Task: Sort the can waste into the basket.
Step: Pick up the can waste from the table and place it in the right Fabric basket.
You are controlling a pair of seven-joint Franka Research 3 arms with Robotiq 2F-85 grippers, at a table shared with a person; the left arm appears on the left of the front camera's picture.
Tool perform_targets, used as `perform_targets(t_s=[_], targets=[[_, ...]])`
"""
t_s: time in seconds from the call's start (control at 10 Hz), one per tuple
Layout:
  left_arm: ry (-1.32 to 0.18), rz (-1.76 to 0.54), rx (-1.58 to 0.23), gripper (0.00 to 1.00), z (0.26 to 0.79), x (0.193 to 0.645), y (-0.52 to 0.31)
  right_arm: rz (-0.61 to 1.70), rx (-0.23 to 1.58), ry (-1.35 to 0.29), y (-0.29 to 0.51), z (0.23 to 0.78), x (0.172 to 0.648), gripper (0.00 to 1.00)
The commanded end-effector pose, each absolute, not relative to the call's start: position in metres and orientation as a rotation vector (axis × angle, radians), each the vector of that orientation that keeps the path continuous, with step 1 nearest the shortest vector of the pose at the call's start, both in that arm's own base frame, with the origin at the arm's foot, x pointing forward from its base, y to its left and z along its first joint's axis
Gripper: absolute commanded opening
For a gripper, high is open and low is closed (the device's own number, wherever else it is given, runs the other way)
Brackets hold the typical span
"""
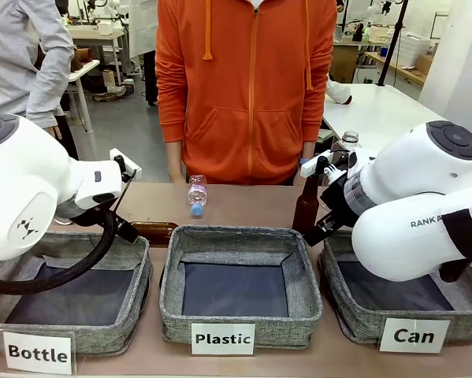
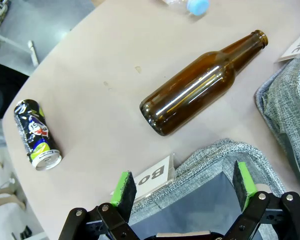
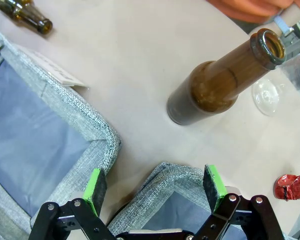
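Over on the left side of the bench (image 2: 104,60), our left pincer (image 2: 183,187) hangs with its fingers wide apart and nothing between the green pads. It hovers above a corner of the Bottle basket (image 2: 215,155). We spot the dark can (image 2: 37,134) lying on its side on the bench, silver top toward us. It is well apart from the lying brown bottle (image 2: 200,85).

Now the right side: our right pincer (image 3: 155,187) is spread apart and empty too, above the grey rim of the Can basket (image 3: 167,175). Past that rim the standing brown bottle (image 3: 215,85) rises from the bench. The red can (image 3: 292,186) sits at the picture's edge, on the bench and outside the basket.

Across from us, a person in an orange hoodie (image 1: 247,87) stands at the far side.
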State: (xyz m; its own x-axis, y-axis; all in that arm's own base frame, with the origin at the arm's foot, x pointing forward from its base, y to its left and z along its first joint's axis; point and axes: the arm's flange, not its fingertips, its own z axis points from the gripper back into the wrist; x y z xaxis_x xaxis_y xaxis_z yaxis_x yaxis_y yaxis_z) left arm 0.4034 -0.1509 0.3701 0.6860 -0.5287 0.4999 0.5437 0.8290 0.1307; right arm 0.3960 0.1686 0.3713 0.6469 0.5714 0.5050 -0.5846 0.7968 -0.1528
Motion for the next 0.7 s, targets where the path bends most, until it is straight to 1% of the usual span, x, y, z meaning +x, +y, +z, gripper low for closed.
perform_targets(t_s=[0.0,0.3,0.4,0.5,0.6], targets=[[-0.551,-0.602,-0.028,1.00,0.370,0.403,-0.151,0.657,0.026,-0.566,0.168,0.371,0.396,1.00],[-0.551,-0.601,-0.029,1.00,0.370,0.403,-0.151,0.657,0.025,-0.566,0.169,0.371,0.396,1.00],[-0.541,-0.621,-0.066,1.00,0.385,0.397,-0.147,0.680,0.135,-0.523,0.160,0.388,0.391,1.00],[-0.535,-0.577,-0.133,1.00,0.409,0.385,-0.138,0.611,0.236,-0.476,0.146,0.412,0.384,1.00],[-0.477,-0.517,-0.231,1.00,0.436,0.369,-0.134,0.479,0.275,-0.441,0.130,0.437,0.373,1.00]])
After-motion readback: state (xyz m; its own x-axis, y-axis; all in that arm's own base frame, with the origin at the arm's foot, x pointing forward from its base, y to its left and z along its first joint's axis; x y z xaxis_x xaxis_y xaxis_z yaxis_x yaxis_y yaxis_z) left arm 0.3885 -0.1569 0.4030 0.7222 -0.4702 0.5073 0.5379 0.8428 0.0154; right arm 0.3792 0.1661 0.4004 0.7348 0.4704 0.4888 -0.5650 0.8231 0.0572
